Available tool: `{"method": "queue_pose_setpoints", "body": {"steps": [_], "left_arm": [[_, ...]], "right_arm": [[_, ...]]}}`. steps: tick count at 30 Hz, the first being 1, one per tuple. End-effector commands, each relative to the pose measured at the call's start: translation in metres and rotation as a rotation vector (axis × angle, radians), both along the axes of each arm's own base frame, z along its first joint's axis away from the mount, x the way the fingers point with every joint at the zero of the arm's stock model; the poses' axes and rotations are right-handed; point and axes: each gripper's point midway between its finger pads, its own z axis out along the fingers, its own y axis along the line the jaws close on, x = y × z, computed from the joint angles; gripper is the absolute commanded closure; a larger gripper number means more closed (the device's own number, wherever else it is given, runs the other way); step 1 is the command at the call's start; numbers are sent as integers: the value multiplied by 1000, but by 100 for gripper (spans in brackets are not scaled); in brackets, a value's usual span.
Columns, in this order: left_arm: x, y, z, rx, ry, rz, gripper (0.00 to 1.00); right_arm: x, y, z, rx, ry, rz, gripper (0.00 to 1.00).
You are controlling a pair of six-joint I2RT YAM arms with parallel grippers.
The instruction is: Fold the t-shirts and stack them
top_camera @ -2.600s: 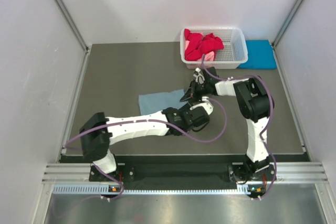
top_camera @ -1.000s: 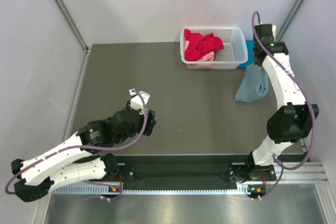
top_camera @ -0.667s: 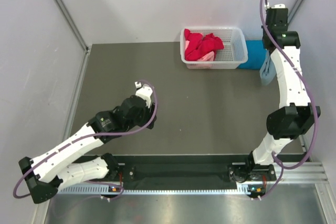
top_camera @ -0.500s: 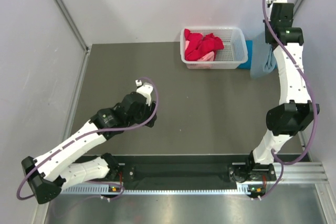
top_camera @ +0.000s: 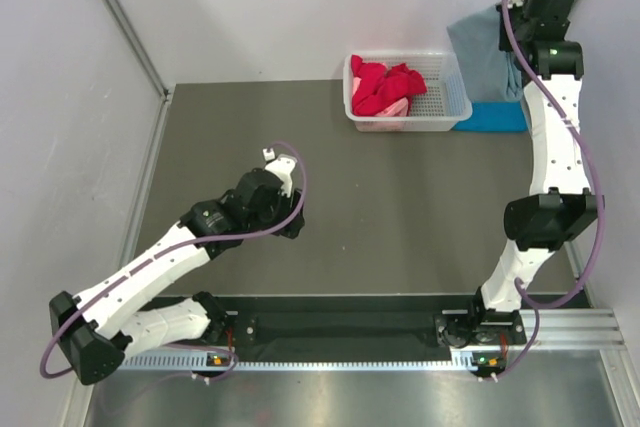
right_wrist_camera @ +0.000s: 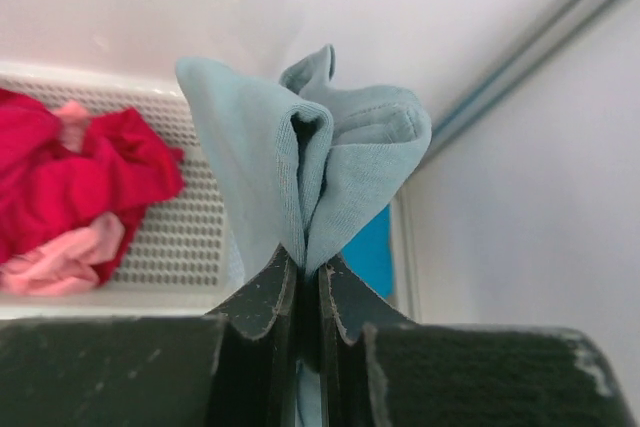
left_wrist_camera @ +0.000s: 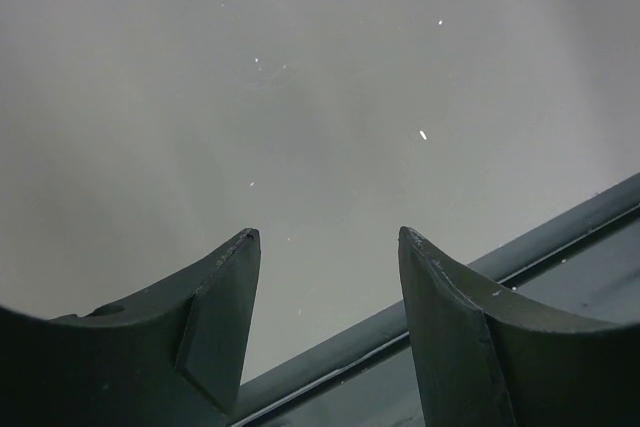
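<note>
My right gripper (top_camera: pixel 512 37) (right_wrist_camera: pixel 305 262) is raised high at the back right corner, shut on a bunched fold of the dusty grey-blue t-shirt (top_camera: pixel 485 52) (right_wrist_camera: pixel 270 147), which hangs over the basket's right end. A folded turquoise t-shirt (top_camera: pixel 495 117) (right_wrist_camera: pixel 372 247) lies flat on the table right of the basket. Red t-shirts (top_camera: pixel 385 87) (right_wrist_camera: pixel 70 172) and a pink one (top_camera: pixel 398 107) (right_wrist_camera: pixel 60 252) sit crumpled in the basket. My left gripper (top_camera: pixel 288 219) (left_wrist_camera: pixel 325 237) hovers open and empty over the left middle of the table.
The white lattice basket (top_camera: pixel 450 87) (right_wrist_camera: pixel 180 237) stands at the back centre-right. Grey walls close in the table on three sides, with metal rails along the edges. The right wall is close beside my raised right arm.
My right arm has lifted the grey-blue t-shirt from low over the table's middle up and back to the corner. My left arm has shifted to the left, still open.
</note>
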Motion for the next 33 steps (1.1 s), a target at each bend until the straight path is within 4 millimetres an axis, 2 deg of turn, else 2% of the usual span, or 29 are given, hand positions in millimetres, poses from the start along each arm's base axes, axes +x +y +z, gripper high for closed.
{"method": "queue_pose_setpoints", "body": {"steps": [1, 4, 5, 9, 11, 20, 22, 23, 25, 26, 28, 31, 32, 33], "left_arm": [[11, -10, 6, -49, -21, 6, 38], [13, -12, 3, -53, -11, 11, 38], [14, -12, 2, -51, -9, 11, 38], [17, -9, -1, -41, 2, 22, 38], [17, -9, -3, -42, 14, 21, 38], [33, -7, -10, -22, 53, 36, 38], [36, -6, -11, -20, 57, 37, 38], [38, -7, -12, -16, 62, 37, 38], [41, -5, -12, -2, 59, 42, 38], [43, -6, -15, 9, 62, 43, 39], [51, -5, -12, 24, 45, 52, 38], [68, -12, -8, 21, 31, 57, 37], [72, -15, -14, 28, 48, 59, 37], [80, -18, -9, 11, 40, 66, 37]], "right_arm": [[7, 19, 65, 83, -226, 98, 100], [15, 23, 64, 95, -240, 117, 100], [22, 20, 54, 88, -219, 108, 100], [33, 9, 41, 83, -205, 91, 100], [40, 5, 27, 100, -182, 93, 100], [64, -39, -45, 131, -64, 39, 100], [68, -45, -51, 133, -62, 31, 100], [73, -51, -61, 135, -51, 23, 100], [78, -56, -63, 124, -52, 13, 100], [82, -61, -73, 120, -37, 1, 100], [84, -72, -74, 120, -39, -17, 100], [90, -87, -88, 121, -24, -34, 100], [92, -96, -98, 121, -9, -46, 100], [93, -99, -101, 122, -5, -49, 100]]}}
